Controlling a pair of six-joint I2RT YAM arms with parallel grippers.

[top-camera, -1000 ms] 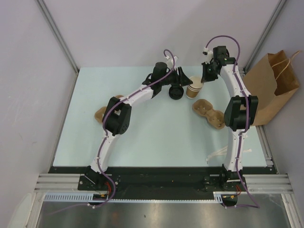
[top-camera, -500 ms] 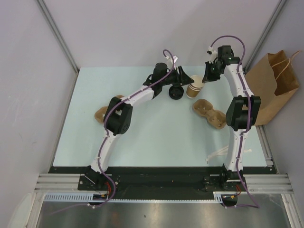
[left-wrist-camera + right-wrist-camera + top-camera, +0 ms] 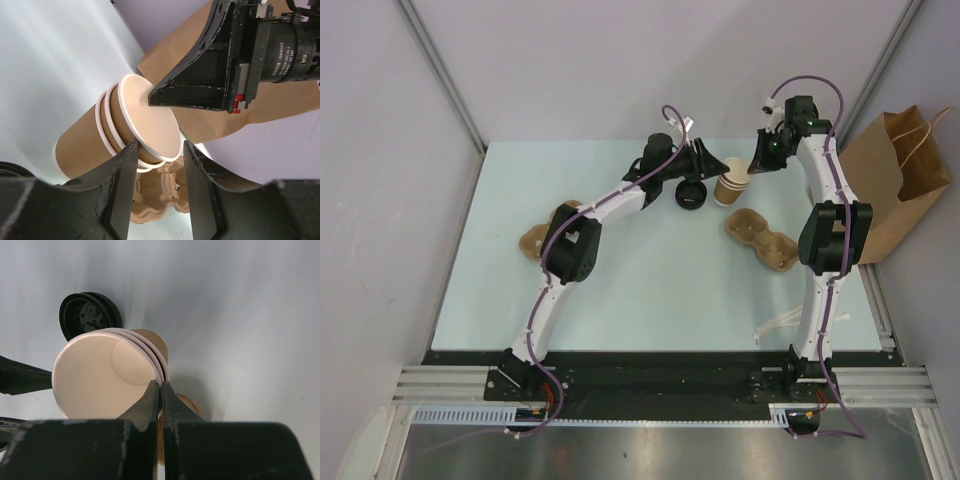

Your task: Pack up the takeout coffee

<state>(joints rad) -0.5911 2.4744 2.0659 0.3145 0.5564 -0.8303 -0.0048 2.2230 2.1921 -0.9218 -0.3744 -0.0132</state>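
Plainly, the takeout coffee cup (image 3: 732, 184) stands at the far middle of the tabletop (image 3: 620, 290), between my two end effectors, just beside the black lid (image 3: 691, 195) and near the pulp tray (image 3: 760, 238). Three rolled rims show one inside the other, so it sits nested in a short stack. My right end effector (image 3: 159, 390) is nearly closed, pinching the innermost cup's wall at the rim, one finger inside and one outside. My left end effector (image 3: 160, 146) is moderately open with the stack's rims between its fingers; I cannot tell whether they press. I judge the cup light, empty and thin-walled: it will dent under a hard squeeze, and the nested ones may cling together by friction. The rolled rim is the stiffest place to hold, or low on the body with a gentle grip. The tabletop looks smooth and pale, so the stack could slide if nudged. The paper bag (image 3: 895, 180) lies open at the right edge, close to the wall, leaving little room for my right arm.
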